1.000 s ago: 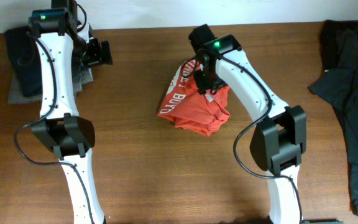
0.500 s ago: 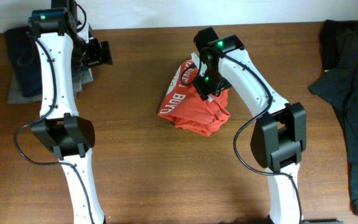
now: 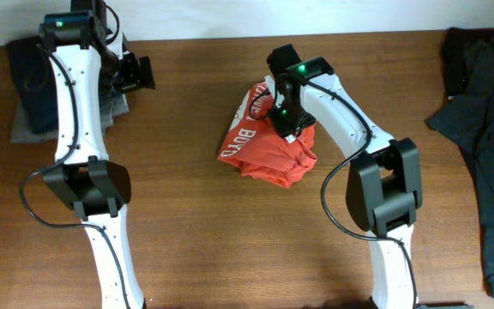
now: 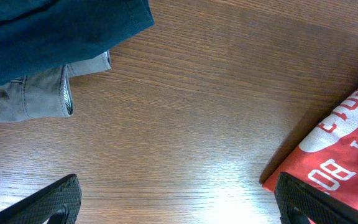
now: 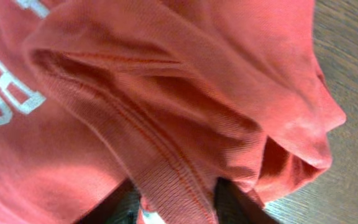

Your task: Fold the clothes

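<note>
The clothes [image 3: 264,150], a red-orange T-shirt with white lettering, lie bunched at the middle back of the table. My right gripper [image 3: 283,118] is pressed down on the heap's upper right part. In the right wrist view a ribbed fold of the clothes [image 5: 166,93] fills the gap of my right gripper [image 5: 173,206], with a dark finger on each side of it. My left gripper [image 3: 135,73] hangs open at the back left, over bare wood. Its two black fingertips [image 4: 51,199] stand wide apart, and a corner of the clothes [image 4: 347,143] lies just beyond the right one.
A stack of folded dark blue and grey garments [image 3: 28,90] sits at the back left corner, its edge [image 4: 27,99] close to my left gripper. A dark crumpled garment [image 3: 483,129] covers the table's right side. The wooden table [image 3: 195,223] stretches out in front.
My right gripper has shifted slightly onto the shirt and its jaws have narrowed around a fold. The left arm has not moved.
</note>
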### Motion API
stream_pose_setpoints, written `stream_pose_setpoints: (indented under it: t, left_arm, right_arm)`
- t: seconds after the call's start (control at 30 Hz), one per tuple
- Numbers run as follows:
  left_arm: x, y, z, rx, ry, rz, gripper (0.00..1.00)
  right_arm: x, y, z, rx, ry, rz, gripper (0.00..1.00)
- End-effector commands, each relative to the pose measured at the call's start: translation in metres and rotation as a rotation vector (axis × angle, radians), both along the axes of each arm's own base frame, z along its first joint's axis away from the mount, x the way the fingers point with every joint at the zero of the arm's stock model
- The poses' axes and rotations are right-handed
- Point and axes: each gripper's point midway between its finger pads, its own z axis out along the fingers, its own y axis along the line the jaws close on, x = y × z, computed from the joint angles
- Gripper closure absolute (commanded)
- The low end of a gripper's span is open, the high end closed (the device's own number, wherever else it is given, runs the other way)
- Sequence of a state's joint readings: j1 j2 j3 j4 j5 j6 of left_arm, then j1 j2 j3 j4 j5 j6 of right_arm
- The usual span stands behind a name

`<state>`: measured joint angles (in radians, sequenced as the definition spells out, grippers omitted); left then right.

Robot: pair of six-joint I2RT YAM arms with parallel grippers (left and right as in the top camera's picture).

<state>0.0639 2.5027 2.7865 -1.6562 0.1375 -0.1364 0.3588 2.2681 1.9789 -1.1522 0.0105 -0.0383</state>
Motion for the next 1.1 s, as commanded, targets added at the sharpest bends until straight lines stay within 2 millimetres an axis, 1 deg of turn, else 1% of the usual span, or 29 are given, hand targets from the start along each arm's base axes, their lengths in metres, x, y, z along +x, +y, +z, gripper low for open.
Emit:
stream_pose_setpoints:
  t: [0.0,0.07,0.17,0.2,0.23,0.33,0.43,0.53,0.57,0.6,0.67,0.73,0.8,0.87,1.0,1.03,1.07]
  left_arm:
    - [0.002,0.001,-0.008,0.003,0.010,0.005,0.01]
    - [0.002,0.001,-0.008,0.003,0.010,0.005,0.01]
    - [0.003,0.001,-0.008,0.003,0.010,0.005,0.01]
    - [0.002,0.001,-0.008,0.003,0.010,0.005,0.01]
    - [0.002,0.001,-0.008,0.003,0.010,0.005,0.01]
    - [0.002,0.001,-0.008,0.003,0.010,0.005,0.01]
    - [0.002,0.001,-0.008,0.003,0.010,0.005,0.01]
    - [0.002,0.001,-0.008,0.003,0.010,0.005,0.01]
    - [0.003,0.001,-0.008,0.003,0.010,0.005,0.01]
    - [0.003,0.001,-0.008,0.003,0.010,0.005,0.01]
    - [0.003,0.001,-0.008,0.003,0.009,0.005,0.01]
    - [0.003,0.001,-0.008,0.003,0.010,0.005,0.01]
    - [0.003,0.001,-0.008,0.003,0.010,0.005,0.01]
    - [0.003,0.001,-0.008,0.003,0.010,0.005,0.01]
    - [0.003,0.001,-0.008,0.003,0.009,0.005,0.01]
    - [0.003,0.001,-0.007,0.003,0.008,0.005,0.01]
    - [0.004,0.001,-0.007,0.003,0.005,0.005,0.01]
  right_arm:
    - [0.008,-0.026,-0.006,-0.049,-0.005,-0.112,0.66]
    - [0.009,-0.032,-0.006,-0.046,-0.004,-0.141,0.73]
    - [0.012,-0.040,-0.006,-0.042,-0.004,-0.181,0.76]
    - [0.013,-0.043,-0.006,-0.042,-0.005,-0.206,0.76]
    - [0.015,-0.055,-0.006,-0.068,-0.019,-0.308,0.77]
    - [0.016,-0.065,-0.005,-0.083,-0.022,-0.378,0.79]
    - [0.011,-0.075,-0.006,-0.098,-0.005,-0.452,0.80]
    - [0.006,-0.083,-0.006,-0.112,0.018,-0.504,0.78]
    - [0.004,-0.085,-0.006,-0.116,0.026,-0.506,0.71]
    - [0.002,-0.087,-0.006,-0.121,0.035,-0.509,0.69]
    - [-0.002,-0.091,-0.006,-0.128,0.050,-0.521,0.68]
    - [-0.004,-0.096,-0.006,-0.131,0.059,-0.550,0.71]
    - [-0.005,-0.099,-0.006,-0.128,0.064,-0.576,0.82]
    - [-0.004,-0.097,-0.003,-0.114,0.059,-0.576,0.86]
    - [0.005,-0.086,0.026,-0.066,-0.010,-0.541,0.86]
    - [0.010,-0.065,0.041,0.005,-0.034,-0.409,0.82]
    - [0.011,-0.051,0.049,0.045,-0.045,-0.321,0.76]
